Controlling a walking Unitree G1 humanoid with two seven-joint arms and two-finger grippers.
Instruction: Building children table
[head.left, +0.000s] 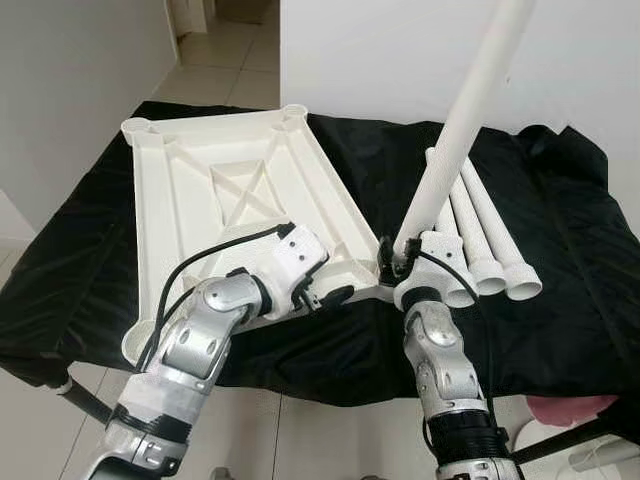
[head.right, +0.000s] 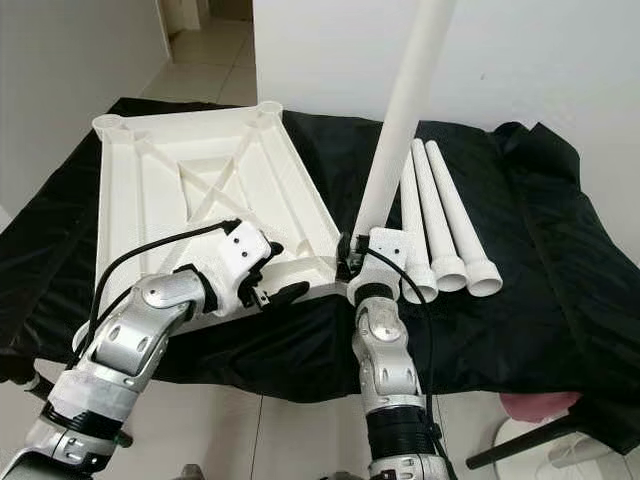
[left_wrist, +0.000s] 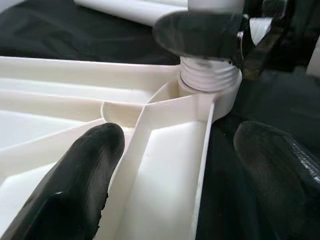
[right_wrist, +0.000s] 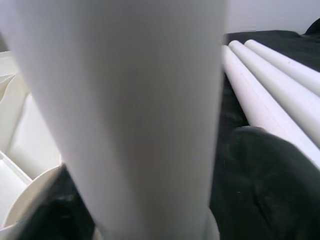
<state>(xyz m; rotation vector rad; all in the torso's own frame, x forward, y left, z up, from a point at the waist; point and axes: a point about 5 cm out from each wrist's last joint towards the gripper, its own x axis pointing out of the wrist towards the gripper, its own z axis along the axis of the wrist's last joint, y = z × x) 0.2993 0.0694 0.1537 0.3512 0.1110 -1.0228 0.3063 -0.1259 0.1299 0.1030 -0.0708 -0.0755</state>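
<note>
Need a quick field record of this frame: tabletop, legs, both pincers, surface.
tabletop: white, upside down, ribs up, on black cloth
upright leg: threaded end in the near right corner socket, threads still showing
spare legs: three, lying side by side on the cloth, right of the tabletop
right pincer: shut on the upright leg near its base
left pincer: open, fingers straddling the tabletop rim beside the socket
</note>
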